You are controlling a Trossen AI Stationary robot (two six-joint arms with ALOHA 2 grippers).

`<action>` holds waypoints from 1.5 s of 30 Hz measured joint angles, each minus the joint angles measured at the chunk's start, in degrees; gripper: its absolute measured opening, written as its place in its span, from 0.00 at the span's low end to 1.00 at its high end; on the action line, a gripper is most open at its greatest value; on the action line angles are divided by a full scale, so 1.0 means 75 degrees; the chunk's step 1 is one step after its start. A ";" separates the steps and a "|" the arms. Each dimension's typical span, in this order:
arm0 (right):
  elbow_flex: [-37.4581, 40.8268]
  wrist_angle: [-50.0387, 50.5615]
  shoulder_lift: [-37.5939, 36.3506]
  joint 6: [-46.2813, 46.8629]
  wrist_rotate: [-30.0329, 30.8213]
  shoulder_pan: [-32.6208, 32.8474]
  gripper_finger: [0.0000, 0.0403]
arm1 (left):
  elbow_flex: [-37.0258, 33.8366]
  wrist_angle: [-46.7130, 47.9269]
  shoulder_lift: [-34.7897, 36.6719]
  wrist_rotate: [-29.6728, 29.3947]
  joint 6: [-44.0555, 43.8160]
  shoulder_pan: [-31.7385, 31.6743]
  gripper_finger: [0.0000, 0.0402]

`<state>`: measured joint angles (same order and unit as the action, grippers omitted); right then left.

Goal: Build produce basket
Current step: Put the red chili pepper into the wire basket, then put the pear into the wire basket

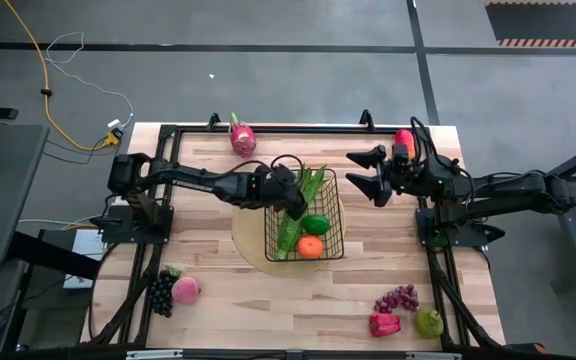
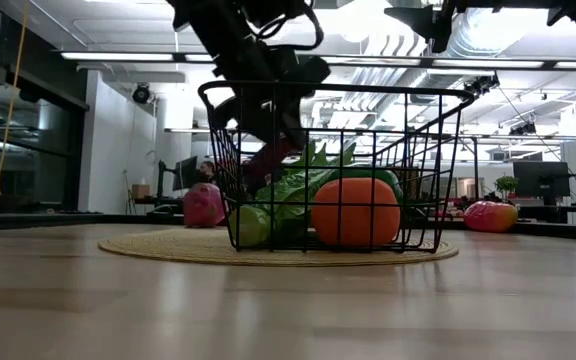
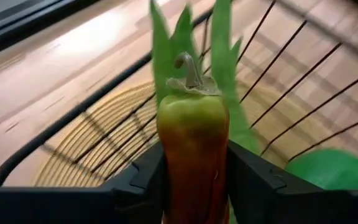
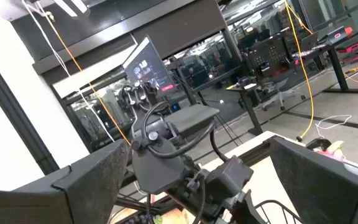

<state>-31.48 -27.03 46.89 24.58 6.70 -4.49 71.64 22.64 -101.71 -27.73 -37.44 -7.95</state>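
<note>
High view: basket (image 1: pixel 330 236) sits mid-worktop (image 1: pixel 268 290) on a round tan mat (image 1: pixel 250 243). Inside: long green pods (image 1: pixel 303 205), green pepper (image 1: pixel 316 224), orange (image 1: pixel 310 247). L pincer (image 1: pixel 290 196) is over basket's left-rear corner. R pincer (image 1: pixel 371 172) hangs just right of basket, jaws wide, nothing in them. Loose produce: dragon fruit (image 1: pixel 242 137) at rear edge; dark grapes (image 1: pixel 160 292) + peach (image 1: pixel 185 290) front-left; red grapes (image 1: pixel 397 298), red pepper (image 1: pixel 385 324), apple (image 1: pixel 429 322) front-right.

Low view: L arm reaches down into basket (image 2: pixel 428 170) from above; orange (image 2: pixel 355 211) and green items behind the wire.

L wrist view: L pincer (image 3: pixel 194 171) narrow, clamped on a chili (image 3: pixel 192 155), green at the stem end and red lower, upright over basket wires (image 3: pixel 303 93) and mat (image 3: pixel 98 149).

R wrist view: R pincer fingers (image 4: pixel 86 180) spread wide, empty; L arm seen beyond.
</note>
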 joint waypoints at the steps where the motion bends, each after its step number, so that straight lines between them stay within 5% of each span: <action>1: 0.0000 0.0044 0.0000 0.0000 0.0003 0.0000 0.95 | 0.0000 0.0082 0.0000 -0.0003 -0.0014 -0.0022 0.35; 7: 0.0000 0.0208 0.0000 0.0000 0.0003 0.0000 0.95 | 0.0000 0.0151 0.0002 0.0033 -0.0157 -0.0197 0.46; 15: 0.0000 0.0208 0.0000 0.0000 0.0003 0.0000 0.95 | 0.0007 0.0221 0.0497 0.1268 0.0002 -0.0590 0.60; 27: 0.0000 0.0007 -0.0012 -0.0141 0.0003 0.0003 0.95 | -0.0114 -0.1004 0.3821 0.2164 0.2474 -0.0454 0.63; 40: 0.0000 -0.0194 -0.0012 -0.0211 0.0006 0.0003 0.95 | -0.3571 -0.5496 0.6406 0.2504 0.3259 0.0667 0.63; 45: 0.0000 -0.0200 -0.0012 -0.0146 0.0006 0.0003 0.95 | -0.4214 -0.5767 0.6846 0.2406 0.3256 0.0530 0.63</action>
<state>-31.48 -28.53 46.81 23.49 6.74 -4.47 40.03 -20.61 -50.37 -9.68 -13.02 -3.97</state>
